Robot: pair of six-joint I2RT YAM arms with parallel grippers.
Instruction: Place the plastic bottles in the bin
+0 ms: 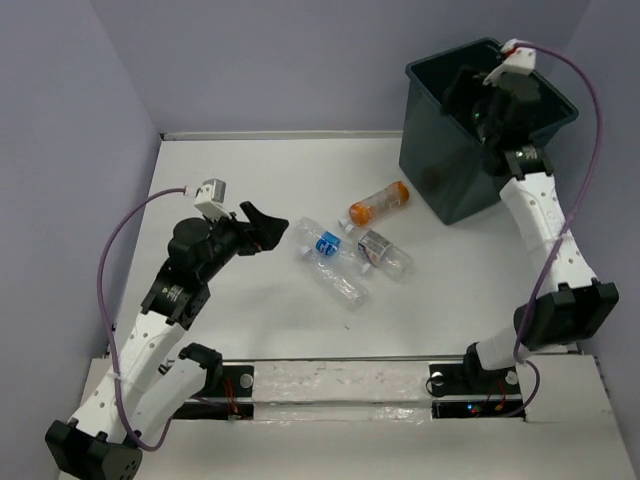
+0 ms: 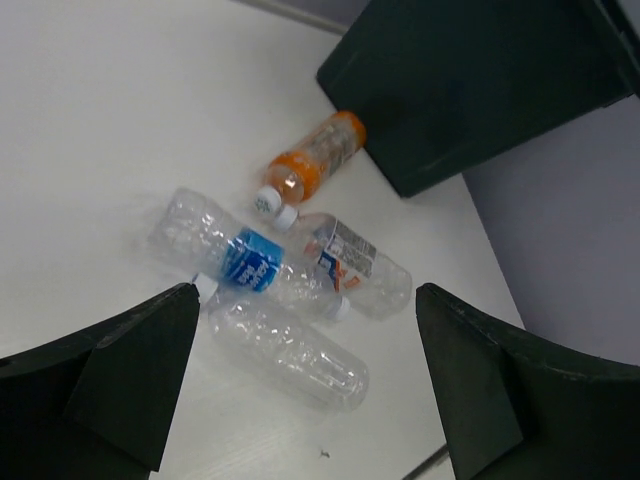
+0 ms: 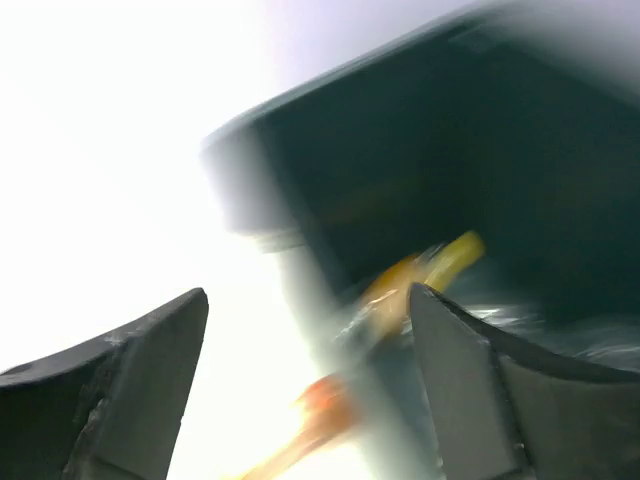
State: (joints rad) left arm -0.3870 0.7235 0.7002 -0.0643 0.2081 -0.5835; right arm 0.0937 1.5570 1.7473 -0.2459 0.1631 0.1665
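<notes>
Released and empty, the left end effector (image 1: pixel 268 228) sits nearest the blue-labelled bottle (image 1: pixel 325 243), which lies diagonally just toward the bench's (image 1: pixel 230 180) right edge.

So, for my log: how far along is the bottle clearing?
Done: something orange, blurred, lies in the bin. In hand: nothing; the right gripper, over the bin, and the left gripper are open. Left on the table: orange bottle, blue-labelled bottle, white-labelled bottle, plain bottle.

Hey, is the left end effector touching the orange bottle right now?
Apart. The top external view shows the left end effector short of the orange bottle, with the blue-labelled bottle lying between them.
</notes>
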